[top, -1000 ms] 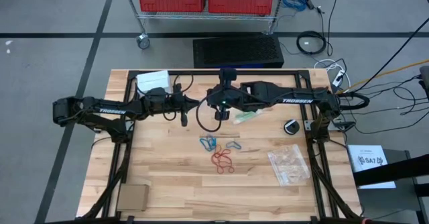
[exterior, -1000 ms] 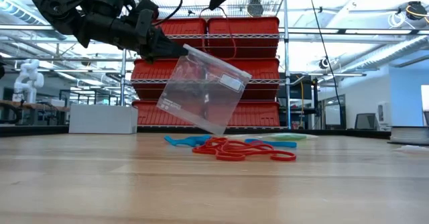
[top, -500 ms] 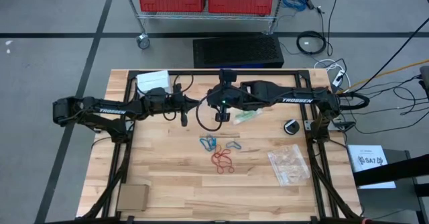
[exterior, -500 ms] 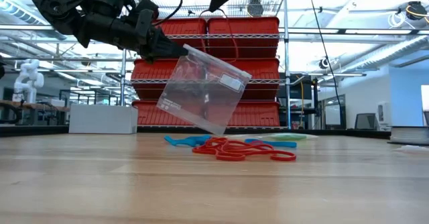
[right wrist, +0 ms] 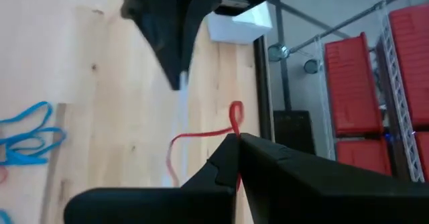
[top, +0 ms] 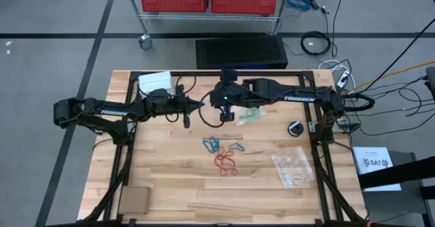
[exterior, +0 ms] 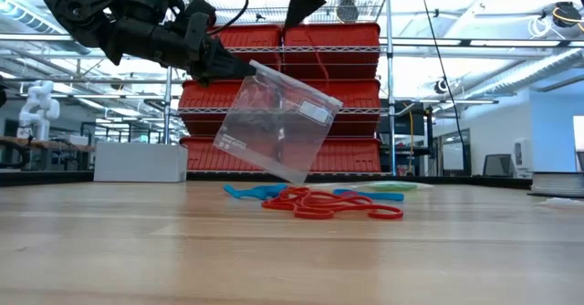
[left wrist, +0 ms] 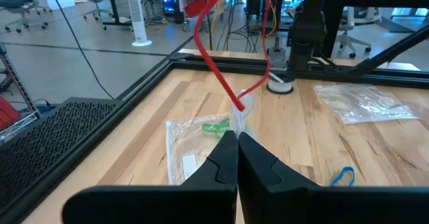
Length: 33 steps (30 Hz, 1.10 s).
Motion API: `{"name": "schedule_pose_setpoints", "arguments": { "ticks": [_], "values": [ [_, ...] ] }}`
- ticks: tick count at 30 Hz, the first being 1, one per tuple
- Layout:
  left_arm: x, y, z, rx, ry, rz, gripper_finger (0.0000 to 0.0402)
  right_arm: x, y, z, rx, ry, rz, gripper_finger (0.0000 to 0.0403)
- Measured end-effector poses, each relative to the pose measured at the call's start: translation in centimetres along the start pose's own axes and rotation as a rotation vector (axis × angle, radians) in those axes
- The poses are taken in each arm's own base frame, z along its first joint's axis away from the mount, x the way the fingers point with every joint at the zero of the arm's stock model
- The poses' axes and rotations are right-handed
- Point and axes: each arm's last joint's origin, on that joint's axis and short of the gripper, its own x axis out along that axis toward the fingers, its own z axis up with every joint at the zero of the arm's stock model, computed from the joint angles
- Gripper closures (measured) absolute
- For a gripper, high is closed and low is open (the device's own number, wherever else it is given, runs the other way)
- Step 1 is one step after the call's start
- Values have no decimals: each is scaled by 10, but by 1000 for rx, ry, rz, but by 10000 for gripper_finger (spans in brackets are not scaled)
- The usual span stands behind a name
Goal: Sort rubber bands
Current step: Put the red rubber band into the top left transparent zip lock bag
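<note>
Clearly pinched shut on a limp red rubber band [right wrist: 231,127]: right gripper [exterior: 290,15], upper centre. Left gripper [exterior: 245,68] clamped on clear bag [exterior: 278,122]. Remaining bands [top: 224,153] mid-table; light, floppy, best nipped anywhere along a strand.

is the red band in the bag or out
Partly in: the right claw pinches its top while the red band runs down into the clear bag.

Lying in a loose heap near the table's centre: rubber bands [top: 224,155], thin small elastic loops. Sitting toward twelve o'clock of the heap, a few blue loops [top: 211,145], flat and overlapping. Tangling together at six o'clock, several red loops [exterior: 321,205]. Hanging stretched in the air, well above the wood, one red band [right wrist: 201,140], pinched at its upper end, drooping in a long loop.
</note>
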Motion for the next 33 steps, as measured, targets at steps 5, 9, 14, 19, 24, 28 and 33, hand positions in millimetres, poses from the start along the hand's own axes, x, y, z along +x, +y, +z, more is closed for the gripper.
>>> {"name": "schedule_pose_setpoints", "arguments": {
  "ticks": [5, 9, 14, 19, 24, 28, 33],
  "values": [
    [0, 0, 0, 0, 0, 0, 401, 1, -6, 8, -34, -82, -38, 403],
    [0, 0, 0, 0, 0, 0, 401, 1, -8, 11, -56, -116, -52, 403],
    [0, 0, 0, 0, 0, 0, 402, 1, -7, 12, -56, -129, -31, 403],
    [0, 0, 0, 0, 0, 0, 402, 11, -4, 11, -85, -101, -22, 403],
    [0, 0, 0, 0, 0, -8, 402, 27, -1, 10, -138, -70, -22, 403],
    [0, 0, 0, 0, 2, -8, 402, 33, -5, 13, -162, -102, -49, 403],
    [0, 0, -1, 14, 7, -9, 402, 33, -12, 20, -168, -177, -103, 403]
  ]
}}
